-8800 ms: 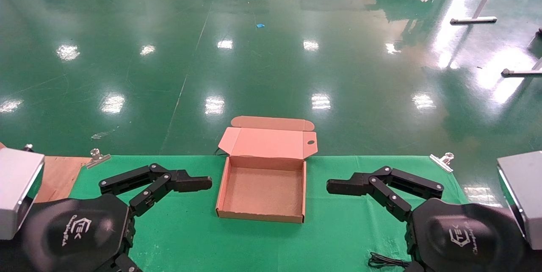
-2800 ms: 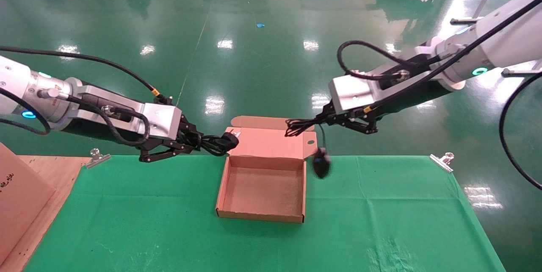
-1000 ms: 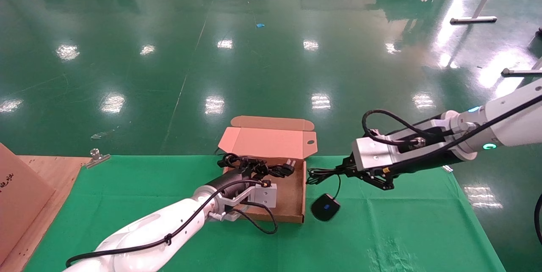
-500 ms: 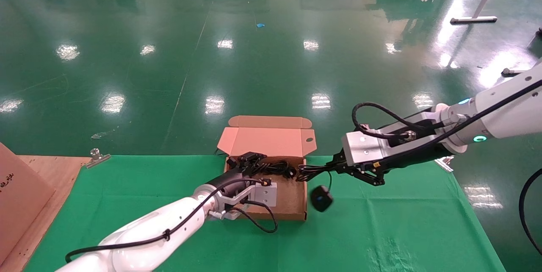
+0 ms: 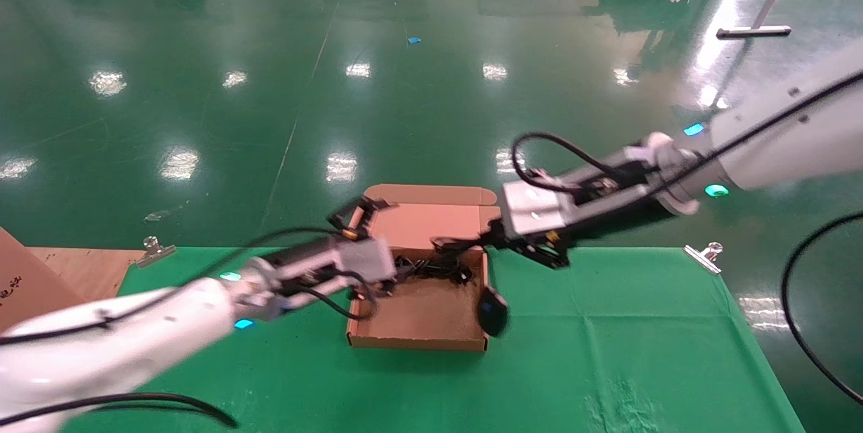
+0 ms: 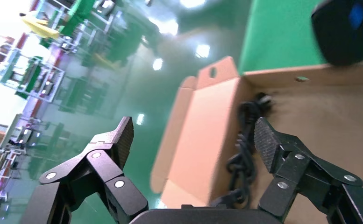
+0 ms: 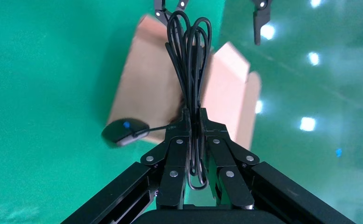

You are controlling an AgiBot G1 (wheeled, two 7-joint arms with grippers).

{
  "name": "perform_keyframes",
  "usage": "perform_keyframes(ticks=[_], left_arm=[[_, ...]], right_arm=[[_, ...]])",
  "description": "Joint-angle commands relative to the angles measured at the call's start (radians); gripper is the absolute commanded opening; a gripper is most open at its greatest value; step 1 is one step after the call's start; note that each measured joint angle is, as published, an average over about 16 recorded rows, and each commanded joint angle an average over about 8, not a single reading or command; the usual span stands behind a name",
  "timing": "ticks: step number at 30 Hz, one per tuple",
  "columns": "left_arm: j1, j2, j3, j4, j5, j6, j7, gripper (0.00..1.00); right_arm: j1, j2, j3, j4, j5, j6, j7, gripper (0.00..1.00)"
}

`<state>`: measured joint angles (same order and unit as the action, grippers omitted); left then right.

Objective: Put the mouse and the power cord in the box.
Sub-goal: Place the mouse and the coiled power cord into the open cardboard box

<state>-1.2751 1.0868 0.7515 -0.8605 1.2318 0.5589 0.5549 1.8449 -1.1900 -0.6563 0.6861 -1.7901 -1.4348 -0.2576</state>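
While mouse [image 5: 493,311] dangles, no writing reads.

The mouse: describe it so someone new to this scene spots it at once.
On the green table sits an open brown box. At its right wall hangs the mouse, a black oval dangling by its thin cable from the right gripper, unlike the power cord lying inside.

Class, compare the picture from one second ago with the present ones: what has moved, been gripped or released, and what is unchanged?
The left gripper has let go of the power cord, now lying in the box, and pulled back open. The right gripper, still shut on the mouse's cable, swung the dangling mouse toward the box's right wall. The box stayed put.
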Motion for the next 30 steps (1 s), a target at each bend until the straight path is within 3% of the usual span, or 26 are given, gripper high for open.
perform_keyframes(ticks=[1, 9, 16, 30], left_arm=[[0.005, -0.035, -0.031, -0.022, -0.045, 0.037, 0.019, 1.00], [0.028, -0.158, -0.131, -0.020, -0.173, 0.147, 0.074, 1.00], [0.038, -0.235, -0.196, 0.044, -0.252, 0.245, 0.147, 1.00], [0.026, -0.239, -0.256, 0.287, -0.326, 0.398, 0.326, 1.00]], right_arm=[[0.012, -0.017, 0.000, 0.003, -0.001, 0.006, 0.008, 0.00], [0.004, -0.144, -0.048, -0.057, -0.051, 0.102, 0.013, 0.00], [-0.043, -0.182, -0.156, -0.037, -0.003, 0.226, 0.033, 0.00], [-0.093, -0.184, -0.459, -0.002, 0.144, 0.491, 0.106, 0.00]])
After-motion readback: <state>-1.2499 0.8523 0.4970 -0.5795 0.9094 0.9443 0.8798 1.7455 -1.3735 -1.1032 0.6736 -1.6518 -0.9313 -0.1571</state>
